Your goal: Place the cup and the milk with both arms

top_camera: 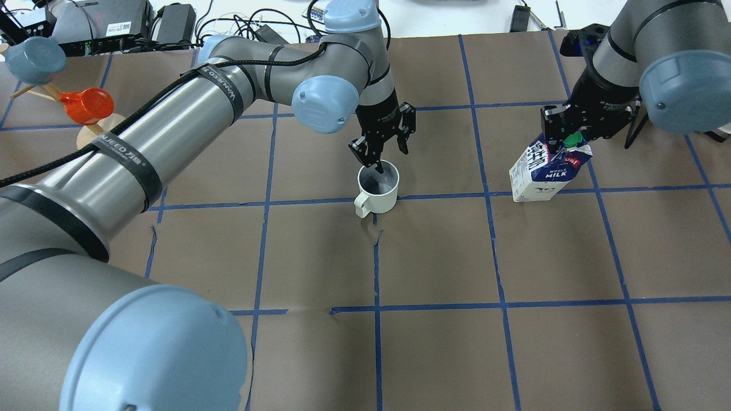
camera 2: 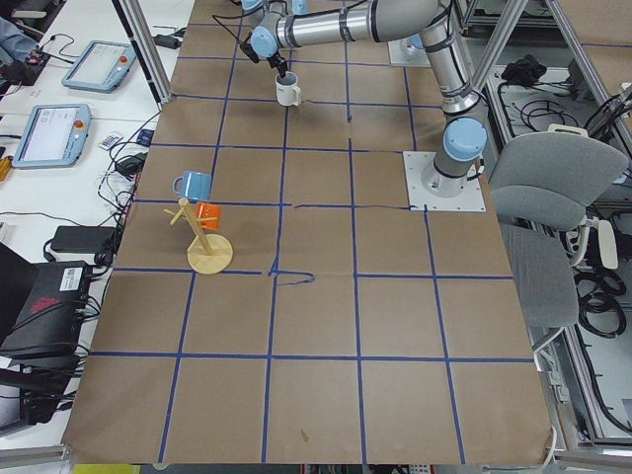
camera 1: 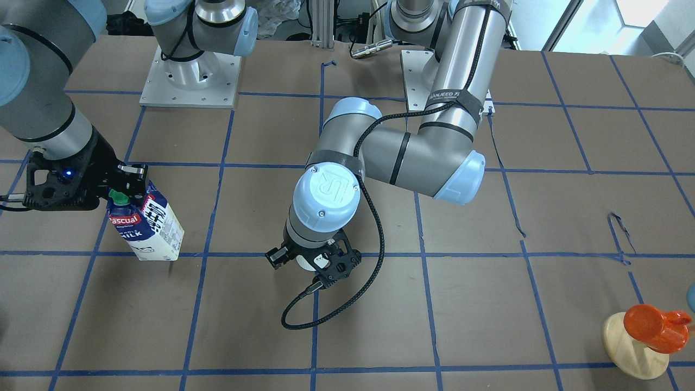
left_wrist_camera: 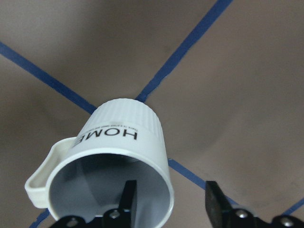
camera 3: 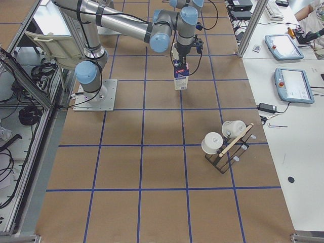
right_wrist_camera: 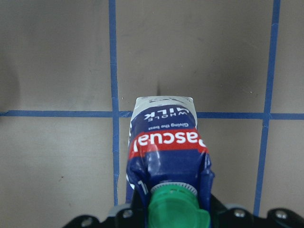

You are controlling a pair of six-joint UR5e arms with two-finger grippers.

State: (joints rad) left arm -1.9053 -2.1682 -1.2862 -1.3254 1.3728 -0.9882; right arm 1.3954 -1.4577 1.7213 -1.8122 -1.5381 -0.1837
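white ribbed cup (left_wrist_camera: 124, 119) (dark "home" lettering)

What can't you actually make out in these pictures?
- The cup: front-facing view, mostly hidden under the left arm.
- Fingertips of the right end effector: right wrist view, behind the top of the milk.
- Lettering on the cup: left side view, too small.
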